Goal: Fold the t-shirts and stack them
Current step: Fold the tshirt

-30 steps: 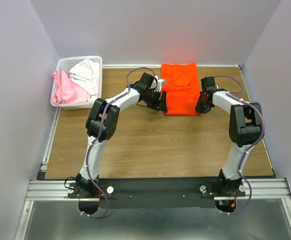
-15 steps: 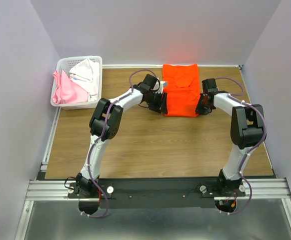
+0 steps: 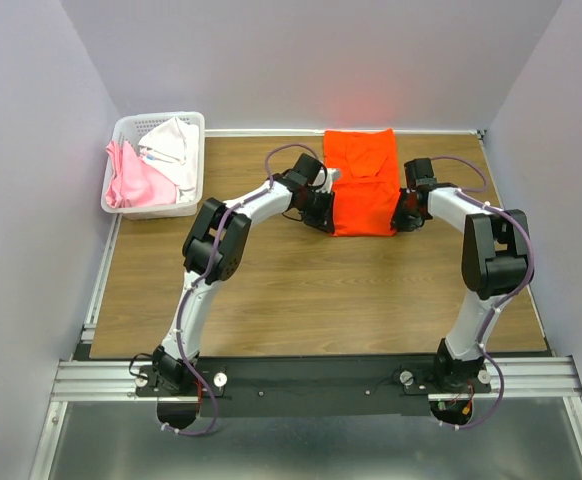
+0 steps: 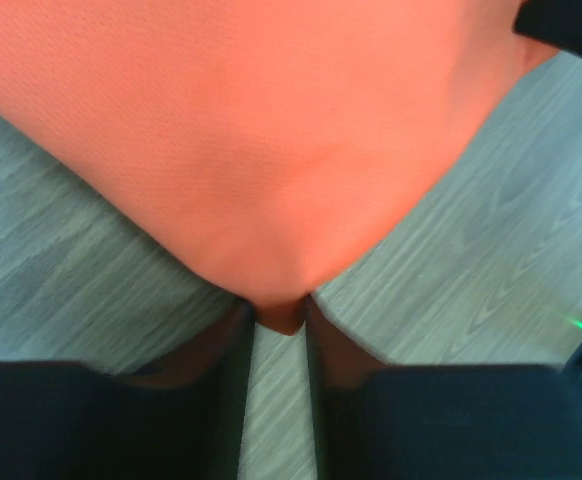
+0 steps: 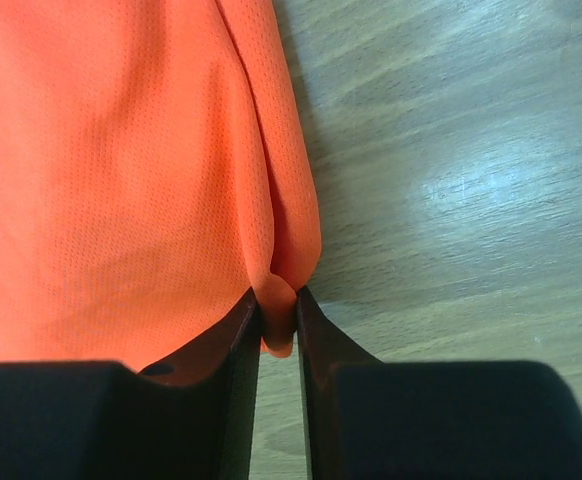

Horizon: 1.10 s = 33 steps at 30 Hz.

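Orange shirt (image 3: 363, 190), near corners clamped in left claw (image 4: 281, 322) and right claw (image 5: 279, 325), likely for lifting into a fold.

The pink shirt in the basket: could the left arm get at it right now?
Probably not yet: the left tool is shut on the orange shirt. Once freed, nothing stands between it and the pink shirt in the basket.

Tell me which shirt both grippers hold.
The orange shirt, on the table, pinched by the left gripper and right gripper; the pink shirt and white shirt lie in the basket.
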Tool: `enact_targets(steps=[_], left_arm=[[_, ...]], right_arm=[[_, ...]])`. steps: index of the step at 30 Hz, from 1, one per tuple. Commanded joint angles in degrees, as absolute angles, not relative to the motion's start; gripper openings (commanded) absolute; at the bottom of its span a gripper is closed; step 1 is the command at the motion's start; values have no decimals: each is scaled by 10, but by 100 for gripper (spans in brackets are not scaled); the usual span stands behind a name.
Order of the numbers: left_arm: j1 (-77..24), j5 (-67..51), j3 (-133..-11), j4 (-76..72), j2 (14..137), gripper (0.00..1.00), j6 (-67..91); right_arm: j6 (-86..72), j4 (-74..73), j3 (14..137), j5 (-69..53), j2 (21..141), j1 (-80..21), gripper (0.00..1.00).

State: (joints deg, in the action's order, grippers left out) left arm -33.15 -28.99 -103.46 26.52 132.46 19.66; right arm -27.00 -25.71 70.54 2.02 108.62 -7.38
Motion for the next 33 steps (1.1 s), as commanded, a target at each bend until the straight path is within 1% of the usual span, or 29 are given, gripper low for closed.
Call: enact_targets(steps=[1,2,3,5,6,7,10,11,15,23,33], left_arm=[[-335,-256,-1020,289,1335,21,193],[-335,-252,-1019,290,1332,20,193],[-335,-246,-1017,289,1331,15,192],[-335,-241,-1014,291,1326,10,188],[-333,-236,-1014,296,1323,3,182],[-331,-231,-1014,297,1320,1,180],[-323,-222,-998,303,1301,0,175],[-321,-217,-991,304,1286,0,173],[-308,-214,-957,308,1245,0,166],[-303,-237,-909,360,1166,0,132],[-298,-263,-836,435,1048,0,104]], right_arm=[[-267,-307,679,4,1095,-73,23],[-267,-307,678,4,1093,-73,22],[-267,-308,677,4,1091,-74,19],[-268,-308,675,3,1079,-73,16],[-266,-308,671,-11,1073,-73,11],[-267,-309,669,-14,1065,-73,8],[-273,-319,658,-21,1036,-73,1],[-275,-323,656,-24,1019,-73,0],[-279,-347,645,-29,983,-74,0],[-277,-425,644,-36,906,-83,0],[-314,-532,658,-32,832,-149,0]])
